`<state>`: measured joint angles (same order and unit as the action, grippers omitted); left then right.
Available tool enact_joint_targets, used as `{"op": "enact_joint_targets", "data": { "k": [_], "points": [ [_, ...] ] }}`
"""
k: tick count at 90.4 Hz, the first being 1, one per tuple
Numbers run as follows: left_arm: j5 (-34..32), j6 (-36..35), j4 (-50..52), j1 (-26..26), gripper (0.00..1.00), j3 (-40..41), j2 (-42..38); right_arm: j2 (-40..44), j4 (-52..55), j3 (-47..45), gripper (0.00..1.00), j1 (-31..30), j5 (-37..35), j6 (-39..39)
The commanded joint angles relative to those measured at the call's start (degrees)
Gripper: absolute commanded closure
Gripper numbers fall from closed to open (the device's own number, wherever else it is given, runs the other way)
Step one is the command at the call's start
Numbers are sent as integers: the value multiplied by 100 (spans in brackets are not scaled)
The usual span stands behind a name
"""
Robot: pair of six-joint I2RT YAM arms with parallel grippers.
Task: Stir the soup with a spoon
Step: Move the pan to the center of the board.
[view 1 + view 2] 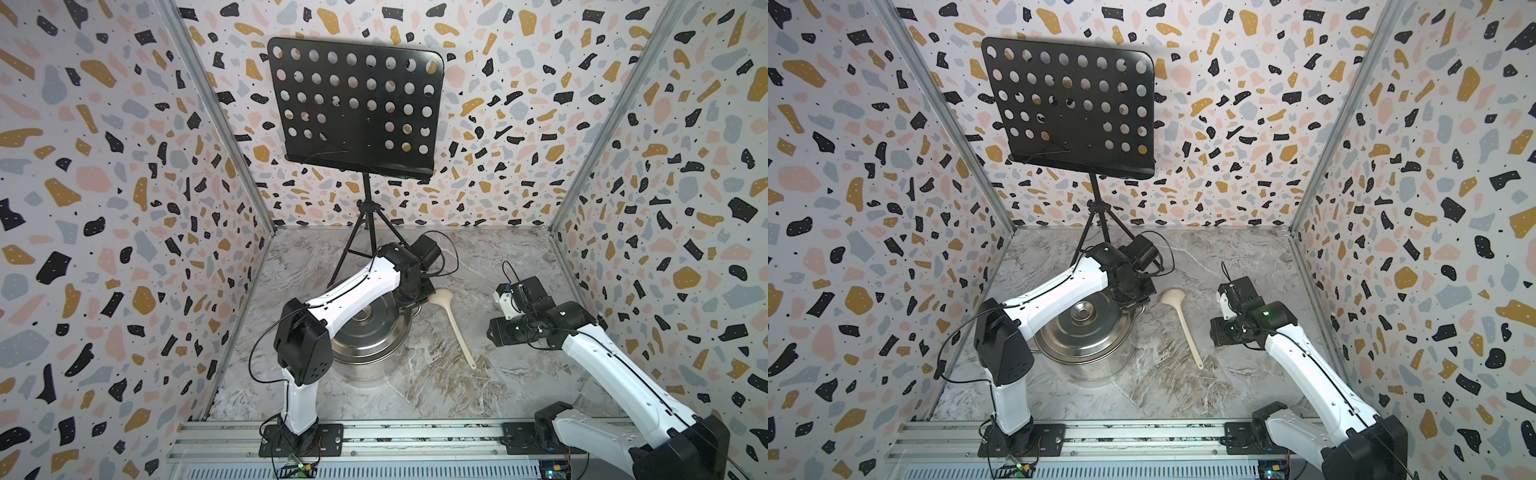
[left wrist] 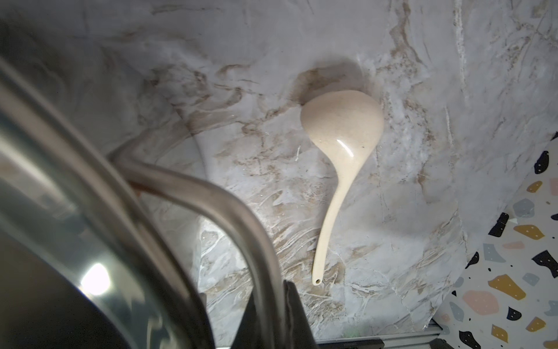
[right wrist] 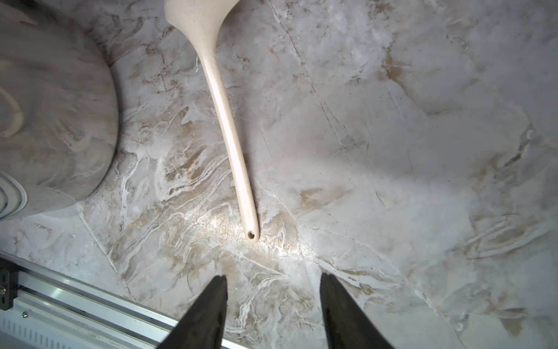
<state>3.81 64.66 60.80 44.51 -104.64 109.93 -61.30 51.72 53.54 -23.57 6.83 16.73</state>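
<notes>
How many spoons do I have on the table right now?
1: the spoon lies flat on the table beside the pot, untouched; another could hide under the left arm.

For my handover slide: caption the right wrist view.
Open right gripper poised short of the spoon, lying handle-first on the marble table; pot alongside.

Cream-white ladle [image 1: 443,297] beside the shiny silver steel pot [image 1: 365,372]; grey marble counter [image 1: 457,395] veined tan; black hole-punched music stand [image 1: 349,145]; walls [image 1: 104,208] terrazzo-speckled black, ochre, pink, grey.
</notes>
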Motion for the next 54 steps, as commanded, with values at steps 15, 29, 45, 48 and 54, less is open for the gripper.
{"op": "enact_joint_targets", "data": {
  "k": [15,29,45,48,54],
  "points": [
    [-131,-408,-199,137,69,73,-349,189,444,109,45,19,-68,-57],
    [-548,-937,147,146,50,-118,-541,271,584,167,43,19,-57,-97],
    [-1417,-1853,687,146,30,-757,-730,292,791,341,41,19,33,-151],
    [-1574,-2033,785,146,26,-902,-757,300,828,375,41,19,62,-171],
    [-1927,-2394,964,146,18,-1147,-861,303,920,459,38,19,144,-223]
  ]
}}
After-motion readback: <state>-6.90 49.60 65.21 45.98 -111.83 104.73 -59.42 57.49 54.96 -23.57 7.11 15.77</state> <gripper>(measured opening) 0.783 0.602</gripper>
